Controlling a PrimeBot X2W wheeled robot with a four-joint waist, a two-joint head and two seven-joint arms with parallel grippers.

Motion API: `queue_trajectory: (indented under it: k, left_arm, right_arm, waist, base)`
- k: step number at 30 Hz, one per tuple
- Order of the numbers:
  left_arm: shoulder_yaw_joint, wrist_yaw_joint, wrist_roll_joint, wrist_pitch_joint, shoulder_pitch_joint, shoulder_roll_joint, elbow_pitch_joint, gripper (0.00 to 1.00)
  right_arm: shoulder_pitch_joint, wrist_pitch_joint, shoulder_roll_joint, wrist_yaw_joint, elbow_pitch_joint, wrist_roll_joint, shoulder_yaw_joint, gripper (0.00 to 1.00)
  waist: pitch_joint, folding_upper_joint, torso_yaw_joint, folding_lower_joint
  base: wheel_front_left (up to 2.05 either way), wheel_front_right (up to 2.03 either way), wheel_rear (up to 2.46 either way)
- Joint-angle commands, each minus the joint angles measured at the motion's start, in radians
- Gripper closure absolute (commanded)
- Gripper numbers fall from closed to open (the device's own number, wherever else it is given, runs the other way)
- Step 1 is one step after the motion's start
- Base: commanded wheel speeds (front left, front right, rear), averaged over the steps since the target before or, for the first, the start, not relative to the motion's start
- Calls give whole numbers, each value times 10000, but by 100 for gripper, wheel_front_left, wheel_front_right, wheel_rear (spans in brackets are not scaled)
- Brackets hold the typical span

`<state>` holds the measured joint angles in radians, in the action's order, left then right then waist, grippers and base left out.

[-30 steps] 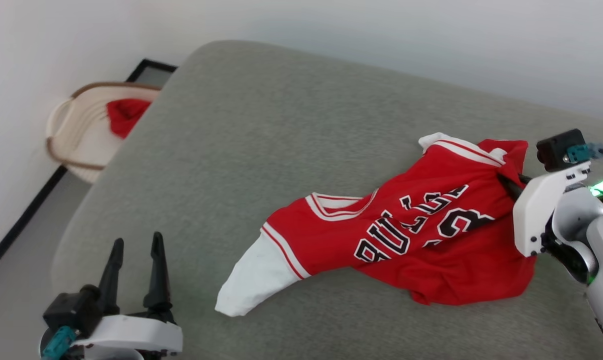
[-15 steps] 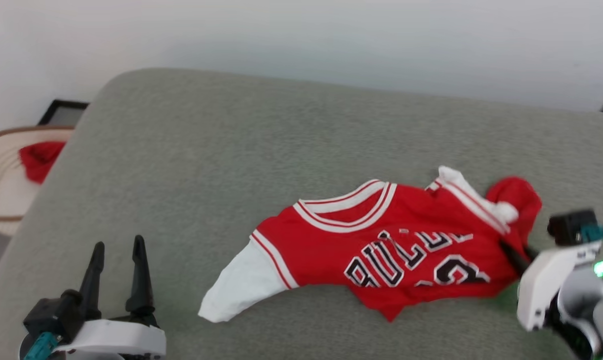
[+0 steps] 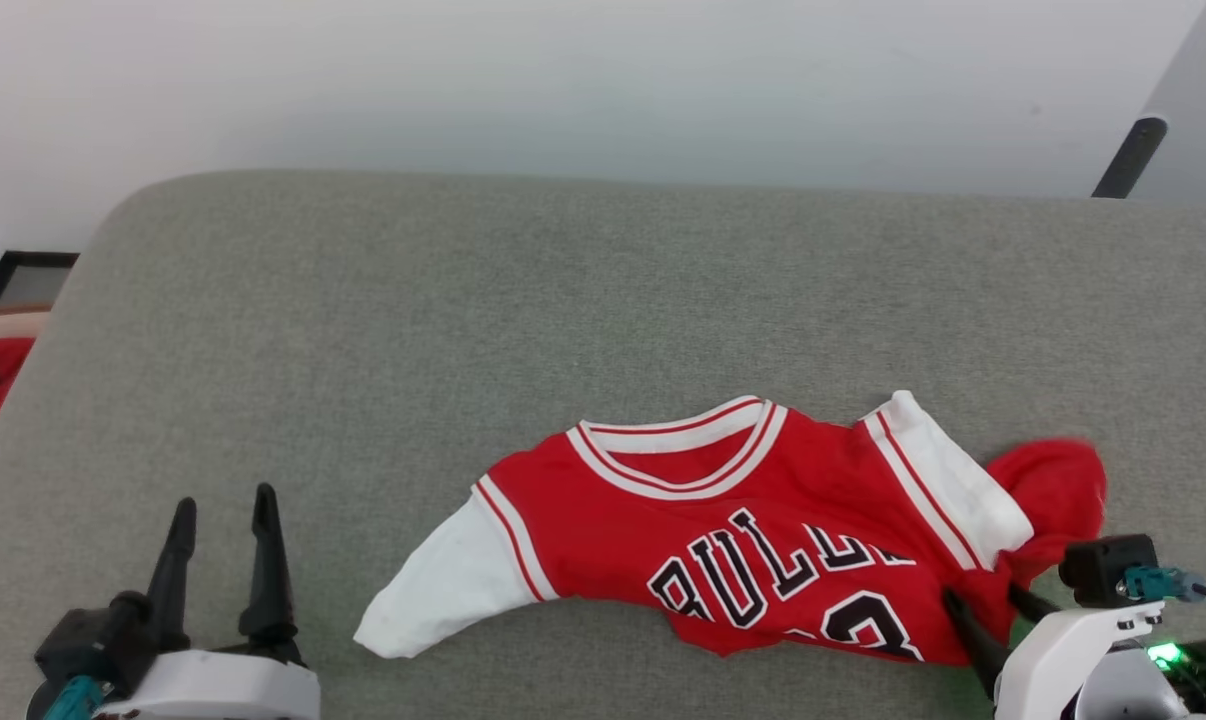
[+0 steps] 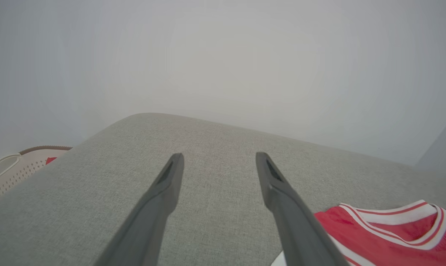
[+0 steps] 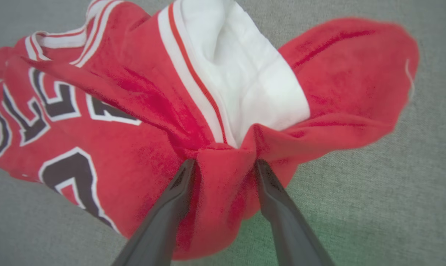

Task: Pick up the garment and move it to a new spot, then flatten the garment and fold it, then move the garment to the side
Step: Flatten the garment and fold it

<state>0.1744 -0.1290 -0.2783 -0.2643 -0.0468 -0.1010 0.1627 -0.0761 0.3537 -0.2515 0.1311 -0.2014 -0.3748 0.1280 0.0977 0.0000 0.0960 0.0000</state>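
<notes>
The garment has drawn out flatter on the grey cushion since a second ago. Its red side fold sits between the parted jaws of my right gripper, so I judge I am letting go at the new spot. My left gripper waits spread and empty, well apart.

The head camera looks steeply down from the near side of the garment, at middle distance, with the grey cushion all round it. The left wrist camera sits raised, well left of the garment, facing the wall; the garment's collar appears in both these views. The right wrist camera hangs very close over the garment's right end.
</notes>
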Motion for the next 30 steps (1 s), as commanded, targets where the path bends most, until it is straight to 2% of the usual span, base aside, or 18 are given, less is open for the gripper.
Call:
queue_trajectory:
  k: [1, 6, 13, 20, 30]
  left_arm:
    - [55, -20, 56, 10, 71, -59, -13, 0]
    - [140, -21, 84, 10, 204, -78, -124, 0]
    - [26, -23, 26, 10, 293, -57, -206, 0]
    - [-277, -24, -5, 10, 128, -32, -202, 0]
    - [-861, -24, -161, 10, -207, 23, -195, 0]
  right_arm:
    - [54, 0, 42, -6, 268, 44, -93, 0]
    - [201, 206, -49, -6, 1238, -58, -104, 0]
    - [-288, 782, -654, -6, 2156, -5, -150, 0]
    - [-1137, 1252, -1331, -6, 1596, -404, 26, 0]
    - [-2786, 2021, -2102, -6, -125, -1157, 712, 0]
  waist:
    - [-51, 0, -84, 0]
    - [-191, 0, -143, 0]
    - [-339, 0, 43, 0]
    - [-264, 0, 447, 0]
    - [310, 0, 1189, 0]
  base:
    - [0, 0, 0]
    - [0, 0, 0]
    - [0, 0, 0]
    - [0, 0, 0]
    - [0, 0, 0]
